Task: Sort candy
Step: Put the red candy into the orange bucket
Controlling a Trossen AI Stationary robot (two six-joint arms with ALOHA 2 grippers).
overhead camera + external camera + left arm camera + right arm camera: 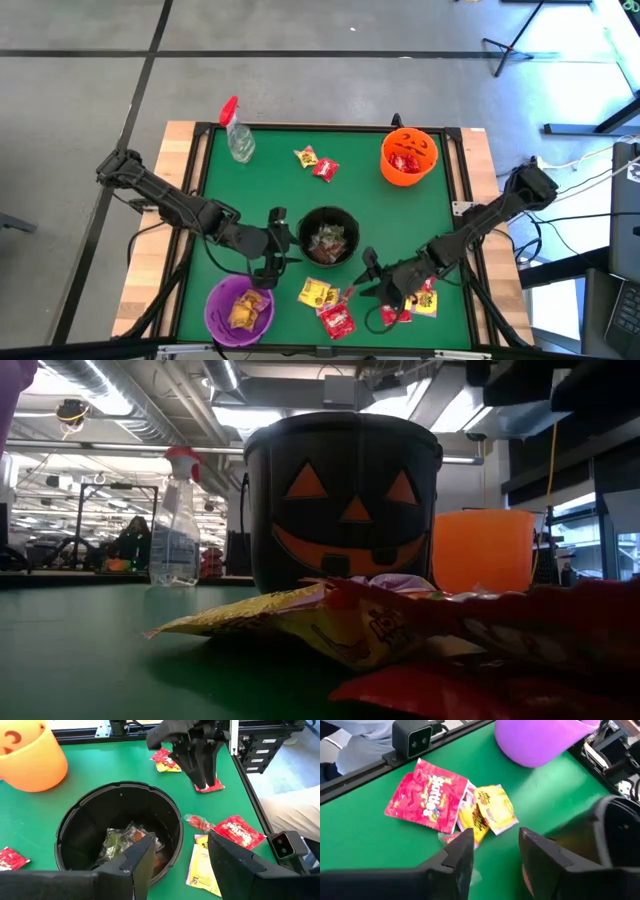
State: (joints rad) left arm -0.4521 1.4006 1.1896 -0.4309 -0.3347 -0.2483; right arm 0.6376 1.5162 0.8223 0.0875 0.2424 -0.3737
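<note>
The sorting looks partly done: around the black plastic pumpkin bucket (328, 237), already holding some, red and yellow candy packets (330, 305) still lie loose, near the spread, empty left gripper (274, 262) and right gripper (368, 283).

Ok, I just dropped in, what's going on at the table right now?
Candy sorting is under way. The left gripper hovers at the rim of the black jack-o'-lantern bucket, fingers open and empty; wrapped sweets already lie inside it. The right gripper is low over loose red and yellow candy packets near the front edge, fingers apart, nothing held. The purple bowl holds yellow packets, the orange pumpkin bucket red ones.
</note>
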